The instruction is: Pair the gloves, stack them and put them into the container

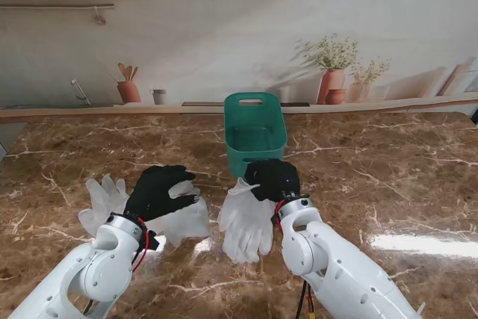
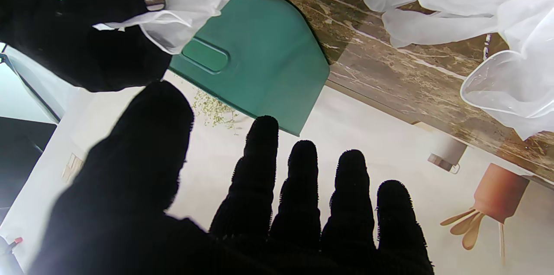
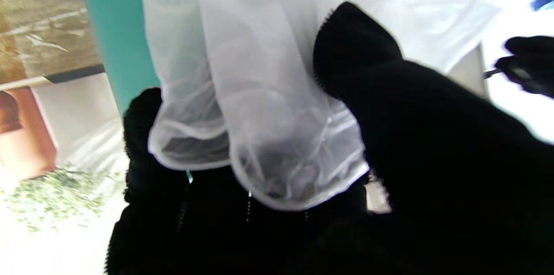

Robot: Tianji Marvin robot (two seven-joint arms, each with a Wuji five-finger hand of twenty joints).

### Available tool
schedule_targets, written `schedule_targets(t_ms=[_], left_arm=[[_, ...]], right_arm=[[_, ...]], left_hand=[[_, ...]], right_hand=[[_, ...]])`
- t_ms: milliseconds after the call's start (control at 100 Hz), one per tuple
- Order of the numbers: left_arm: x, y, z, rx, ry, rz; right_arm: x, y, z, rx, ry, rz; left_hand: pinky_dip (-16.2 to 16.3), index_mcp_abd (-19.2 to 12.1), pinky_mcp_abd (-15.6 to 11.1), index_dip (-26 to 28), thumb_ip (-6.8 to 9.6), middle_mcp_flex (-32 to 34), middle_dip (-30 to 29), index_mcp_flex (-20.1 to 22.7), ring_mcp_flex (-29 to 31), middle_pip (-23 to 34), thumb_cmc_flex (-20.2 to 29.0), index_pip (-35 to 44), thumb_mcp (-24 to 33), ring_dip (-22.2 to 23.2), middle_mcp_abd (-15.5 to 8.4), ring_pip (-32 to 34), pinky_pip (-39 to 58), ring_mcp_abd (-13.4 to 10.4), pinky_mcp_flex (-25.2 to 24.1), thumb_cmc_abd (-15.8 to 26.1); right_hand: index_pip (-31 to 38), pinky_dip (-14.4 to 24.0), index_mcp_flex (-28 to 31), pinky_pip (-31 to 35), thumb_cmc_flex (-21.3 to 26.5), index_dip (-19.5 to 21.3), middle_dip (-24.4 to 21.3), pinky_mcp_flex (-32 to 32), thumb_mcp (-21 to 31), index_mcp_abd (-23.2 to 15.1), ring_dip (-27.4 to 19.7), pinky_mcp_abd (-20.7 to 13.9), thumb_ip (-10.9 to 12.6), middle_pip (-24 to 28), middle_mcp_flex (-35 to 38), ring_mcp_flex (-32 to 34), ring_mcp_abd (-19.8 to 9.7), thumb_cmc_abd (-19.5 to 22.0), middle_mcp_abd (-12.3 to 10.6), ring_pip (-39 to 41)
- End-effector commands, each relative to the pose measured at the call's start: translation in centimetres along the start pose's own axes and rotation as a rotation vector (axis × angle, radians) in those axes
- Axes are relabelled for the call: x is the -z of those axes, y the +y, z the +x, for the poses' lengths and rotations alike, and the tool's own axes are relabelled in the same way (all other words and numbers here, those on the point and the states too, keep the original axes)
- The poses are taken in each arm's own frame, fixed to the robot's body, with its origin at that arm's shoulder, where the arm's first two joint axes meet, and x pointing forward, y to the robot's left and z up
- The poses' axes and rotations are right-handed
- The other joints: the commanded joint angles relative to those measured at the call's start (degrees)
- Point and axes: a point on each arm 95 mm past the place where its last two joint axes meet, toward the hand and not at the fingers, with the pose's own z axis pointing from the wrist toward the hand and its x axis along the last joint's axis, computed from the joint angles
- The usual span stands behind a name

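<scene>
Two white glove piles [image 1: 247, 220] on a brown marble bench [image 1: 388, 177], a green container [image 1: 255, 132] standing just beyond them. Right robot hand [image 1: 273, 179] clamped on the cuffs of the right-hand pair [image 3: 259, 145], thumb [image 3: 359, 50] pressed over the fabric, beside the container's near wall. Left robot hand [image 1: 158, 192] spread wide, fingers [image 2: 303, 188] apart, holding nothing, over the left-hand gloves [image 1: 104, 203].

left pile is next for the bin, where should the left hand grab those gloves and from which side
Judging by how they lie, grip the left gloves at the cuff end, on the pile's right near the left hand. The fingers fan out to the far left and would slip apart, while the cuffs lie together. Come down from above with the hand open.
</scene>
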Motion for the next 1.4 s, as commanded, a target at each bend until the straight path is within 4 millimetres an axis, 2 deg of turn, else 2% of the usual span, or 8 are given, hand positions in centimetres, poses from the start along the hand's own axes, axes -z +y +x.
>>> schedule_targets(t_ms=[0, 560, 710, 860, 1080, 1120, 1250, 1390], left_arm=[[0.2, 0.3, -0.1, 0.0, 0.0, -0.004], [0.2, 0.5, 0.0, -0.01, 0.002, -0.013], [0.2, 0.4, -0.1, -0.015, 0.001, -0.017], [0.2, 0.4, -0.2, -0.015, -0.004, -0.017], [0.4, 0.3, -0.4, -0.018, -0.008, -0.017], [0.4, 0.2, -0.4, -0.018, -0.008, -0.015], [0.5, 0.0, -0.5, -0.02, -0.008, -0.005], [0.7, -0.3, -0.6, -0.026, -0.006, 0.006]], right_arm=[[2.3, -1.1, 0.0, 0.013, 0.029, 0.042], [8.4, -3.9, 1.7, -0.007, 0.17, 0.199], [8.7, -4.1, 1.4, -0.015, 0.195, 0.292], [8.9, -3.0, 1.4, -0.046, 0.244, 0.402], [8.9, 0.1, 2.1, -0.076, 0.308, 0.394], [8.8, 0.6, 2.3, -0.077, 0.321, 0.367], [7.3, 2.0, 2.6, -0.013, 0.377, 0.262], [5.3, 3.0, 2.7, 0.107, 0.455, 0.245]], left_hand=[[-0.5, -1.5, -0.5, 0.6, 1.56, 0.8, -0.8, 1.4, 0.3, -1.2, 1.2, 0.7, -2.4, -0.7, -0.6, -1.3, -1.7, -2.4, -0.3, 2.2], [-0.5, -1.7, -0.3, 0.6, 1.58, 0.7, -0.8, 1.4, 0.2, -1.3, 1.2, 0.7, -2.7, -0.7, -0.6, -1.4, -2.3, -2.5, -0.4, 2.5], [-0.4, -1.7, 0.0, 0.6, 1.59, 0.5, -0.9, 1.2, 0.1, -1.3, 1.3, 0.6, -2.9, -0.8, -0.6, -1.5, -2.4, -2.4, -0.4, 2.6], [-0.3, -1.8, 0.1, 0.6, 1.61, 0.4, -0.9, 1.2, 0.0, -1.4, 1.3, 0.6, -3.2, -0.8, -0.6, -1.6, -2.5, -2.5, -0.5, 2.6], [0.0, -1.9, 0.2, 0.6, 1.65, 0.4, -1.0, 1.1, 0.1, -1.5, 1.3, 0.6, -3.6, -0.9, -0.5, -1.7, -2.4, -2.5, -0.5, 2.7], [0.0, -1.9, 0.2, 0.6, 1.66, 0.4, -1.0, 1.1, 0.1, -1.5, 1.4, 0.6, -3.6, -0.9, -0.5, -1.7, -2.4, -2.5, -0.5, 2.8], [0.2, -1.7, 0.2, 0.6, 1.69, 0.6, -1.0, 1.2, 0.1, -1.5, 1.5, 0.7, -3.7, -0.8, -0.5, -1.7, -2.3, -2.5, -0.4, 2.7], [0.3, -1.7, 0.2, 0.6, 1.72, 0.6, -1.0, 1.2, 0.1, -1.5, 1.6, 0.6, -3.7, -0.8, -0.6, -1.7, -2.2, -2.4, -0.4, 2.7]], right_hand=[[1.1, -0.4, -0.6, 1.5, 1.3, 0.4, 1.1, -0.7, 0.6, -2.3, 1.3, -1.0, 1.1, 1.3, -0.3, -1.1, -0.7, -0.3, -1.7, 1.0], [-0.4, 0.3, -0.8, 1.7, -0.9, -0.7, 1.0, -1.9, 2.3, -2.0, 2.5, -0.4, 0.2, 2.4, -0.7, -2.6, -0.7, -2.7, -1.7, 2.8], [-3.3, 0.8, -7.4, -3.1, -10.8, -20.0, -0.7, -7.1, -0.7, 2.5, -0.2, 0.0, -0.3, -1.9, -5.8, -7.8, -0.7, 1.3, -0.4, -2.8], [-19.3, 1.4, -5.4, -7.9, -21.2, -23.6, -9.2, -11.2, -6.4, 8.4, -2.4, -0.4, 10.2, -7.4, -9.4, -12.2, -0.1, 13.3, 0.6, -8.7], [-23.3, 1.7, -4.6, -10.5, -22.8, -24.0, -11.1, -12.1, -15.2, 9.1, -3.1, -0.3, 13.1, -9.8, -9.7, -13.0, 0.1, 20.9, 1.2, -10.9], [-22.8, 1.9, -4.2, -10.3, -22.0, -24.0, -10.9, -11.7, -13.6, 8.8, -2.9, -0.2, 13.8, -9.4, -9.3, -12.5, 0.0, 20.8, 1.1, -10.5], [-13.5, 0.5, -9.6, -15.0, -14.2, -34.7, -11.1, -13.6, 1.4, 7.3, -4.1, 0.4, 7.2, -10.0, -10.7, -13.5, -1.6, 12.0, 0.1, -12.9], [-28.0, -2.6, -13.5, -25.1, -8.3, -29.1, -13.9, -18.2, 10.7, 10.4, -9.2, -2.2, 13.1, -14.8, -19.0, -19.9, -3.7, 11.3, -0.7, -21.6]])
